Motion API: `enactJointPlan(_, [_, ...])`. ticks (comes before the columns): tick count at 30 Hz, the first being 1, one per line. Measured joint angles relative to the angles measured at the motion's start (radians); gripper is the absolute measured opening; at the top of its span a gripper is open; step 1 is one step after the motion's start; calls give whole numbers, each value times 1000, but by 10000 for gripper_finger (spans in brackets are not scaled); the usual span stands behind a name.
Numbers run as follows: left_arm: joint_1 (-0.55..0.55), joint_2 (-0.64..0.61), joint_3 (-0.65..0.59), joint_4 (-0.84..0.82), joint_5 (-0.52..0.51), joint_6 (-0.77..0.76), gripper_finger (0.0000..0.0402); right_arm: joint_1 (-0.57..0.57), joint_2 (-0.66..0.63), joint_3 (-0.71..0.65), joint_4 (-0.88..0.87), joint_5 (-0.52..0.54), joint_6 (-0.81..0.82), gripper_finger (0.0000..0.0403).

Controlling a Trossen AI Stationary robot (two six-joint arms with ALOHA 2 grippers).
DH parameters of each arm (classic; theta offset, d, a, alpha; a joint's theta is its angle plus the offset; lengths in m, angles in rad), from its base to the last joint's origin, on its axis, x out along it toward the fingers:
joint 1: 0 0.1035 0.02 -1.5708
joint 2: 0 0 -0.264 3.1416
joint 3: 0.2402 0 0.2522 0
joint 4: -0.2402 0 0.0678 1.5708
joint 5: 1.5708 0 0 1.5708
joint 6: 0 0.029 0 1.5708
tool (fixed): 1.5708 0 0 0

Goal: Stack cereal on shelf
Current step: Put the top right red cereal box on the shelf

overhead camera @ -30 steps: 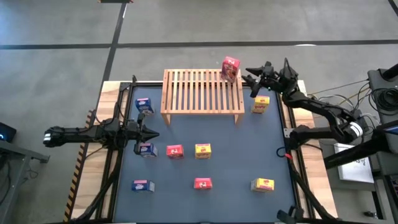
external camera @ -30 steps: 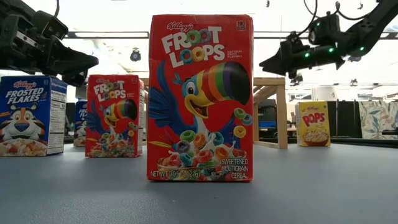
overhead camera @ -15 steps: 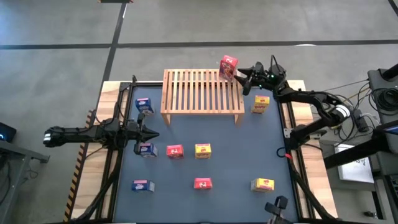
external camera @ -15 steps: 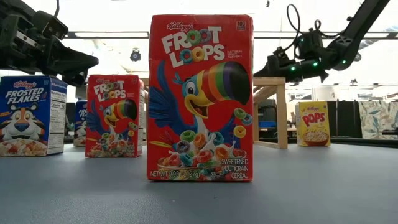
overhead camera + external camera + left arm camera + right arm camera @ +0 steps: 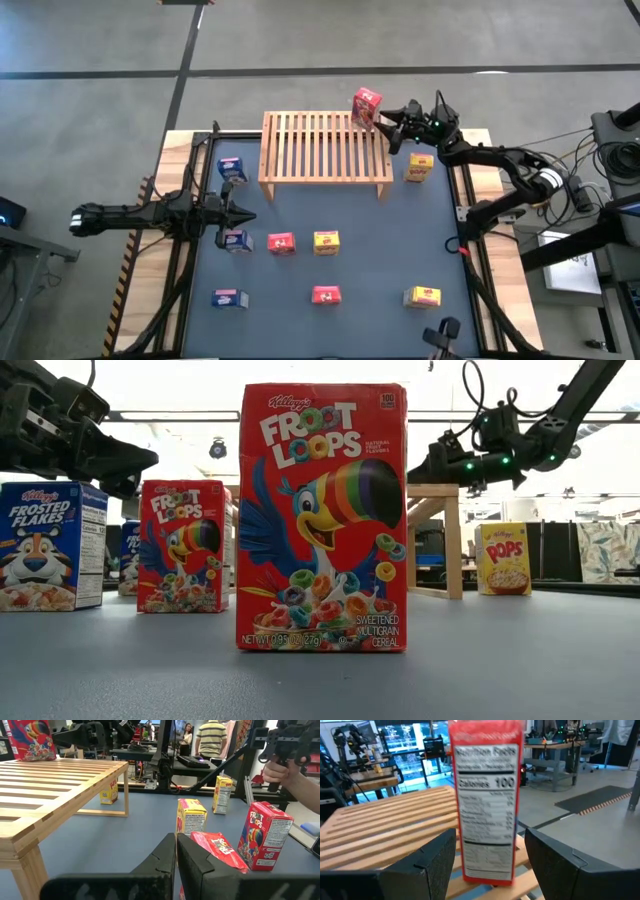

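1. Standing upright on the far right corner of the shelf (image 5: 326,146), a red cereal box (image 5: 367,107) sits between the spread fingers of the right tool (image 5: 392,124); in the right wrist view the box (image 5: 486,800) rests on the slats with a gap on each side, so the fingers straddle it without gripping.
2. Just below the right tool, a yellow cereal box (image 5: 419,168) stands on the tabletop (image 5: 380,260) beside the shelf's right leg.
3. Farther out from that tool, toward the tabletop's middle, a second red box (image 5: 282,243) and a second yellow box (image 5: 326,241) lie side by side.
4. Nearer the front edge lie a third red box (image 5: 326,295) and a third yellow box (image 5: 423,296).
5. The left tool (image 5: 245,214) hangs over the left part of the tabletop with its fingers clenched together and nothing between them.
6. One blue box (image 5: 232,168) stands behind the left tool, close to the shelf's left leg; another blue box (image 5: 236,240) lies just in front of its tip; a third blue box (image 5: 229,298) lies farther forward, near the front left corner.
7. In the left wrist view, a person's hand (image 5: 278,770) holds a dark device beyond the tabletop, and other people stand farther back in the room.
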Motion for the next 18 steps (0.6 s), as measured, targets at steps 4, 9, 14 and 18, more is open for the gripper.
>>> enactJointPlan(4, [0,0,0,0,0,0,0,15,-2,0,-3,4,0,243])
enactJointPlan(9, [0,0,0,0,0,0,0,25,-3,0,-3,68,-1,292])
enactJointPlan(14, [0,0,0,0,0,0,0,31,-3,0,-3,124,-12,338])
enactJointPlan(18, [0,0,0,0,0,0,0,44,-3,0,0,132,-20,353])
